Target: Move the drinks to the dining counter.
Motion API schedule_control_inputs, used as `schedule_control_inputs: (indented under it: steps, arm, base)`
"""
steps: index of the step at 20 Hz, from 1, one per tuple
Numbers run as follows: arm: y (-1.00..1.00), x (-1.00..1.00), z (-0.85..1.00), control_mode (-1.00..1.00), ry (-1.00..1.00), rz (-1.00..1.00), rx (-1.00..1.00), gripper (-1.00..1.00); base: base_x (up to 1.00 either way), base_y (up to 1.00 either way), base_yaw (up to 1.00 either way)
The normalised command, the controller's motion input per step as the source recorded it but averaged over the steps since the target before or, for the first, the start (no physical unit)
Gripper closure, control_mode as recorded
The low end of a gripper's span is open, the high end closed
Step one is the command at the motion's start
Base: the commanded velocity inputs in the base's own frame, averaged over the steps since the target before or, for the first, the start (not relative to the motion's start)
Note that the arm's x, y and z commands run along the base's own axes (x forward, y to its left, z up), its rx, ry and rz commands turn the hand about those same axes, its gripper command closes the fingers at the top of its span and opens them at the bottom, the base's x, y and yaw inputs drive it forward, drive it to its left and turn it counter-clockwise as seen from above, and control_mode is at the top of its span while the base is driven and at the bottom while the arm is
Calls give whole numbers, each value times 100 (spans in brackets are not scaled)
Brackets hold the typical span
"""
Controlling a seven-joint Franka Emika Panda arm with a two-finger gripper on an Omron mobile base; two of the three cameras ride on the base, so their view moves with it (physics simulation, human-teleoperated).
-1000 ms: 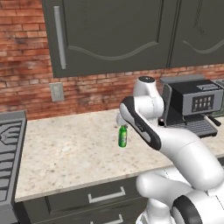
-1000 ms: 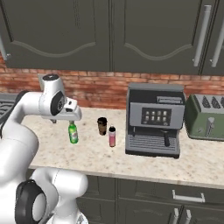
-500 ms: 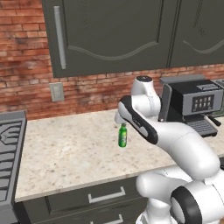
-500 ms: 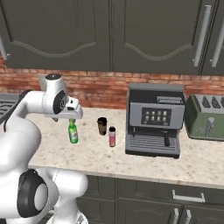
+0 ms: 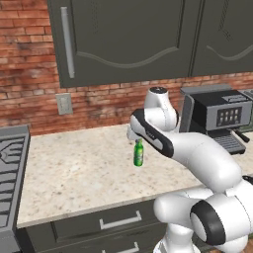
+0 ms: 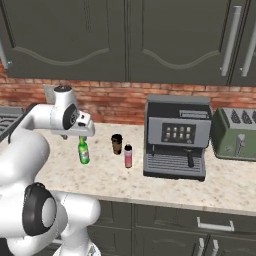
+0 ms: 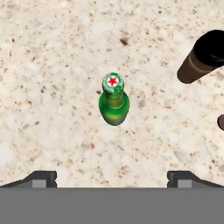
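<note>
While the Drinks Wait, Our Claw Hangs Near the Green Bottle

As far as we can see, no drink has gone to the dining counter yet. We see three drinks standing on this counter point(image 6: 60, 172). Our green bottle point(image 7: 113, 99) stands upright by itself. Our brown cup point(image 6: 117, 144) and pink bottle point(image 6: 128, 155) stand near each other, a little way from it, next to the coffee machine point(image 6: 176, 136). So we think the whole job is left to do: pick each drink up and carry it over.

Our claw point(image 6: 80, 134) hangs a little to one side of the green bottle. Its two tips are spread as wide as they go. We hold nothing and touch nothing. We think we must move over the bottle next, then go down and close on it.
</note>
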Motion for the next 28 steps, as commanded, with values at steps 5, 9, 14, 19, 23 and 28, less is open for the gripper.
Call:
schedule_control_inputs:
  steps: [5, 9, 14, 19, 23, 28]
  arm:
    - [7, 15, -13, -100, 1, 0, 0, -100]
    - [6, 15, -14, -100, 0, 0, 0, -100]
    - [0, 7, -5, -100, 0, 0, 0, -100]
    - [0, 8, 0, -100, 0, 0, 0, -100]
    - [0, 14, 0, -100, 0, 0, 0, -100]
    - [0, 15, -6, -100, -1, 0, 0, -100]
  base:
    - [0, 0, 0]
    - [0, 0, 0]
    - [0, 0, 0]
    - [0, 0, 0]
    - [0, 0, 0]
    - [0, 0, 0]
